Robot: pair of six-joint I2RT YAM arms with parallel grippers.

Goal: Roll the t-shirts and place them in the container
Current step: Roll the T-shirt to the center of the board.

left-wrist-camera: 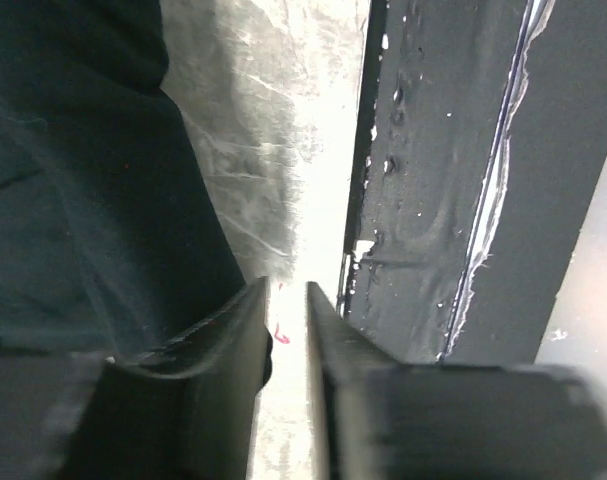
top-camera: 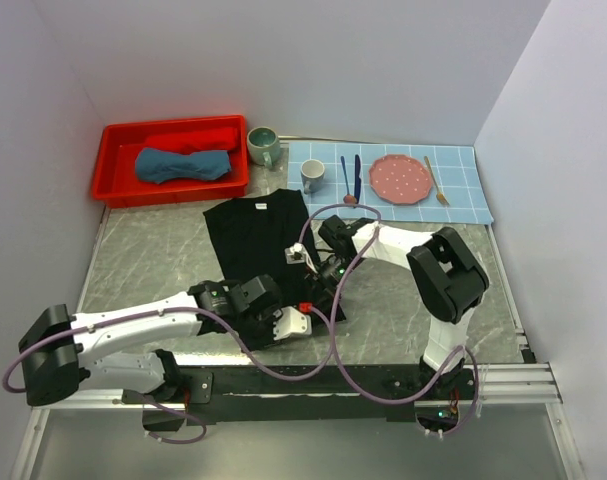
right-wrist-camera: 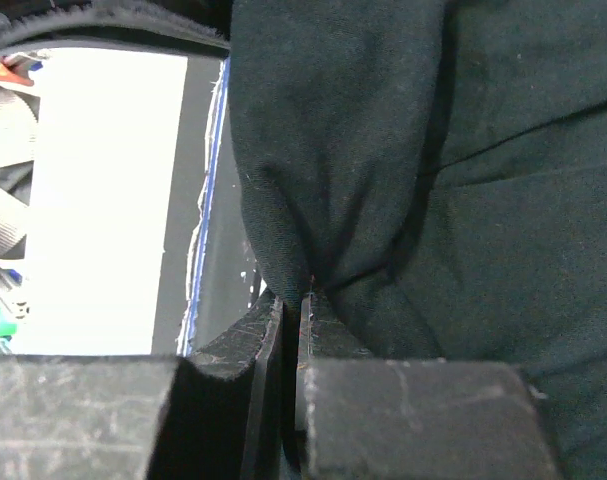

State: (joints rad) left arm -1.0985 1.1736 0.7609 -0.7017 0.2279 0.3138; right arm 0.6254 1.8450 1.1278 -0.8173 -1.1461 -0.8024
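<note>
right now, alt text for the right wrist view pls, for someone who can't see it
The right hand is pinched shut on a gathered fold of the black t-shirt, whose wrinkled cloth fills most of the frame. To the left are a dark strip and a washed-out bright area.

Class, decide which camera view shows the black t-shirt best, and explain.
The top external view: the black t-shirt lies spread on the table, hidden only where the arms cover its near end. The left wrist view catches just a dark edge; the right wrist view, just close-up bunched folds.
</note>
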